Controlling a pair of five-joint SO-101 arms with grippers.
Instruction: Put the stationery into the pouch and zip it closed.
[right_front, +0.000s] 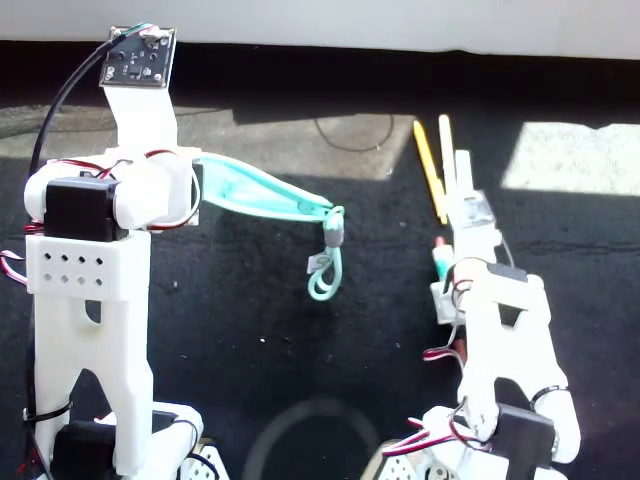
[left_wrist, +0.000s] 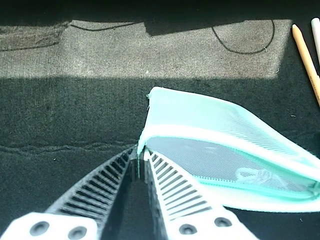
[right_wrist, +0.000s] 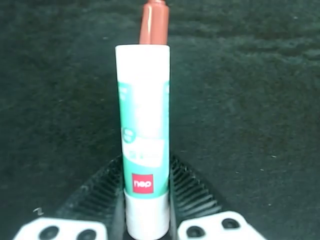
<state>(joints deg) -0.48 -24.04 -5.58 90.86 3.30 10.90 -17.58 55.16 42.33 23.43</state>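
The pouch (right_front: 262, 196) is teal mesh and hangs at about 10 o'clock from the middle of the high view; its long body runs out toward 3 o'clock from the left gripper (left_wrist: 140, 154), and its looped zip cord (right_front: 324, 268) dangles from the far end. That gripper's fingers are pressed together on one corner of the pouch, right at the seam; the rest sags under its own weight. I judge it very light and limp; it will fold and swing rather than keep its shape, so a one-corner grip leaves the mouth slack. Whether the zip is open I cannot tell. The stiffer zip band and the cord look like the best places to hold it, not the mesh, which would bunch and slip.

At about 3 o'clock from the pouch's free end, well apart from it, is a white-and-teal tube (right_wrist: 144, 115) with a reddish pen lying beyond it; the right gripper (right_wrist: 145, 167) has its two fingers closed against the tube's lower sides. The tube looks rigid, smooth and light; its round plastic could twist or slide in the grip, so a squeeze near mid-length seems safest.

Toward 12 o'clock from the tube, an orange pencil (right_front: 430, 172) and a pale pencil (right_front: 446, 140) lie close together on the dark mat (right_front: 250, 380); thin, hard, prone to rolling; each is best pinched across the shaft near its middle.
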